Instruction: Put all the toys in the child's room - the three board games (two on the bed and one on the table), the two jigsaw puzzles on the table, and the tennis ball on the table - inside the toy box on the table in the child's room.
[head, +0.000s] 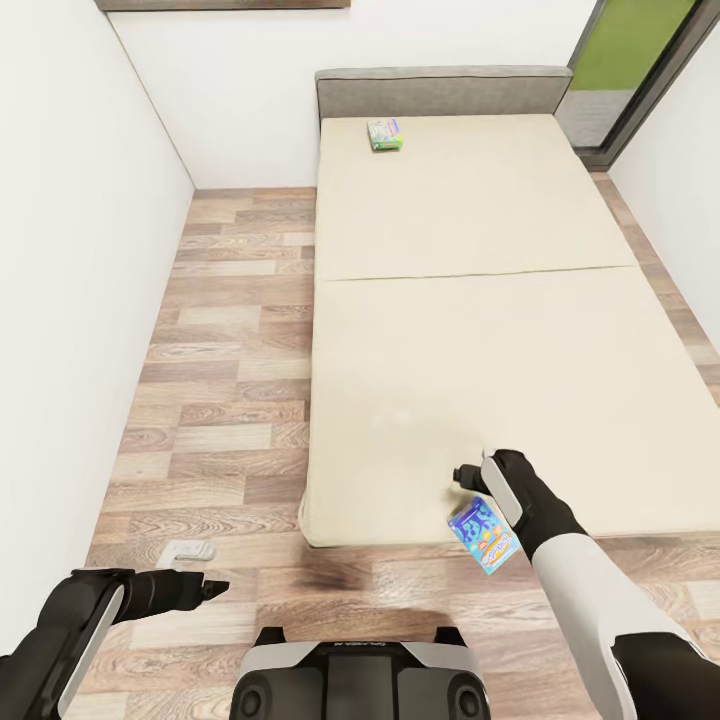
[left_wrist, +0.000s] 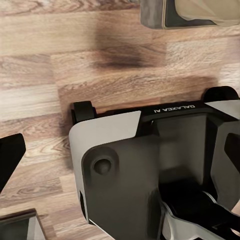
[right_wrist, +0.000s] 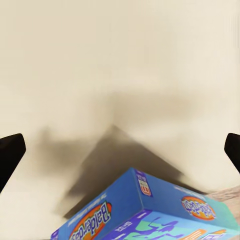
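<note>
Two board games show around the bed (head: 480, 330). The left gripper (head: 205, 588), fingers' spread unclear, hovers over floor off its near-left corner. A green game (head: 385, 134) lies by its headboard. The right gripper (head: 478, 478) hangs over its near edge, fingers spread, blue game box (head: 483, 533) just beneath.

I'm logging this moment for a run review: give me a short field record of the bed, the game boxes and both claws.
bed: cream mattress, grey headboard at the far end
blue board game: tilted at the bed's near edge, at the right claw
green board game: lying flat on the mattress near the headboard
right claw grip: open, not shut on the blue box
left claw: over the wood floor, nothing in it
</note>
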